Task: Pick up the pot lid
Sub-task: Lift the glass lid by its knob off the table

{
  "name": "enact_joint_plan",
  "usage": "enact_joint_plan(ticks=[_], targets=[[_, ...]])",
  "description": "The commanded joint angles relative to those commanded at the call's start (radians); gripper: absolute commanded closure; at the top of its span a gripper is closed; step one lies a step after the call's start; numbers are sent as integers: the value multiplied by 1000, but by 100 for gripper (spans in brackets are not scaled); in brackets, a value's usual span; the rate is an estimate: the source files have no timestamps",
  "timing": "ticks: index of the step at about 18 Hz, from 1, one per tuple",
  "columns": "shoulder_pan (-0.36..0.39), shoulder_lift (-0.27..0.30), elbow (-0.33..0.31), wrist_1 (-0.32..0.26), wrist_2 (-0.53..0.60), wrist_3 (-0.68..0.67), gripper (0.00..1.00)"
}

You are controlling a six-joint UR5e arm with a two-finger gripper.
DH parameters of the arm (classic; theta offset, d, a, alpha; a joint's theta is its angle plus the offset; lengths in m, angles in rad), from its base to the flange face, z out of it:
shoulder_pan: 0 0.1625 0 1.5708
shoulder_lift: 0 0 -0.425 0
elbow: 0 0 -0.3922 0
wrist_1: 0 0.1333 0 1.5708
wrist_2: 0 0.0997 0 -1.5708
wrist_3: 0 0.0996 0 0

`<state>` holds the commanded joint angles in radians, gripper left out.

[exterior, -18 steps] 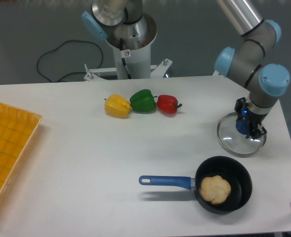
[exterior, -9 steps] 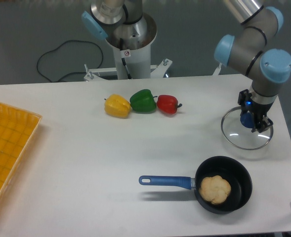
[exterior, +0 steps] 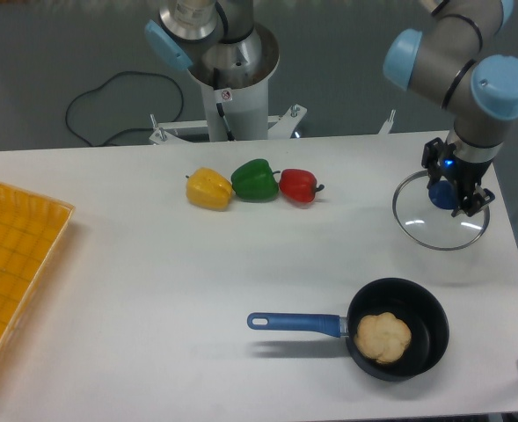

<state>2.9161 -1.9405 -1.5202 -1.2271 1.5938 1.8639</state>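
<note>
My gripper (exterior: pixel 455 183) is at the right side of the table, shut on the blue knob (exterior: pixel 442 195) of the pot lid (exterior: pixel 421 227). The lid is round and clear with a thin rim, and it hangs from the fingers above the table, behind the black pan. The fingers and wrist cover part of the lid's far right side.
A black pan (exterior: pixel 428 345) with a blue handle (exterior: pixel 294 323) holds a tan item (exterior: pixel 383 338) at the front right. Yellow (exterior: pixel 209 189), green (exterior: pixel 255 180) and red (exterior: pixel 299 186) peppers lie towards the back. An orange-yellow crate (exterior: pixel 21 255) stands at the left edge.
The lid has risen with my gripper, moving up and slightly right in view. My gripper has stayed around its knob. The pan and peppers have not moved.
</note>
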Motion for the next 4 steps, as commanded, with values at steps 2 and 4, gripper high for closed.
enact_joint_plan(ticks=[2,4], targets=[[0,6,14,-14,0,-15,43],[-3,5,32,-38,0,-34,43]])
